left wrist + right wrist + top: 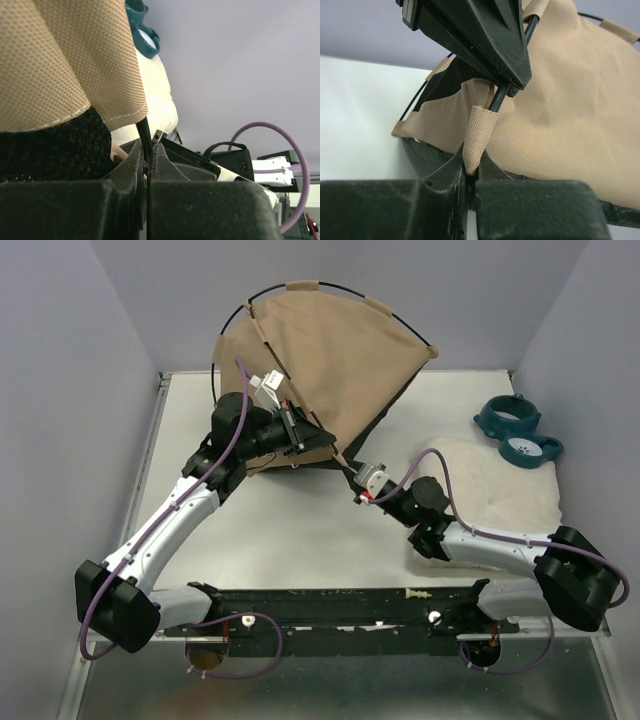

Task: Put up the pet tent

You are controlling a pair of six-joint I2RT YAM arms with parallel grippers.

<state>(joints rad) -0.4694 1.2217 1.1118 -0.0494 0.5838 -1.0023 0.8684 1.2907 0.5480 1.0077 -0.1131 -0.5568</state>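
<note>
Pale table, lavender walls. Pet tent at 12 o'clock — half raised, near side sagging. Left gripper clamps a black pole; right gripper pinches the tan corner pocket. Seating that pole end seems the step left.

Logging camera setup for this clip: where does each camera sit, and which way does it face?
Top external: above and behind the bases, looking down on table, pet tent and both arms.
Left wrist: along left gripper, shut on a tent pole; right arm beyond.
Right wrist: along right gripper, pinching a tan sleeve.
Shared: wrist views both show tent fabric and a thin pole.
</note>
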